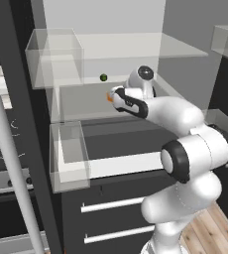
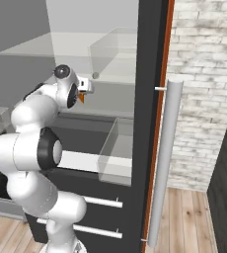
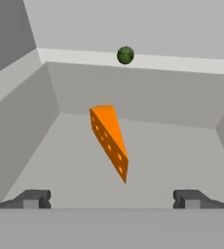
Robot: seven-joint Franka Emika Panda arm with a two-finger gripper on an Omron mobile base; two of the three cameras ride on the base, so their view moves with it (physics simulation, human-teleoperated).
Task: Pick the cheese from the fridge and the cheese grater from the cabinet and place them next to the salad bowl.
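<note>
**Reaching for the cheese, nothing picked up yet**

I am inside the fridge (image 1: 46, 124), my arm stretched over the drawers toward a middle shelf. My gripper (image 3: 112, 198) stands wide open and empty; both fingertips (image 3: 33, 198) show at the bottom of my hand view with clear space between them.

The cheese (image 3: 110, 141) lies straight ahead at twelve o'clock from my jaws, an orange wedge resting on the grey shelf floor, its thin edge pointing back toward me. It is near but not yet between my fingers, and nothing touches it. In the left base view a sliver of orange (image 1: 109, 97) peeks out just beside my hand; the right base view shows the same bit (image 2: 80, 98) under my wrist.

Behind the wedge, at about one o'clock and higher, a small dark green ball (image 3: 125, 55) sits on the ledge at the back. It is well apart from the cheese and is not my concern.

As I judge it, the task is barely begun. The fridge is open and I am lined up, but the first pick is not made. Left to do: close in on the wedge, grip it, carry it to the salad bowl, then fetch the grater from the cabinet and set it there too.
</note>
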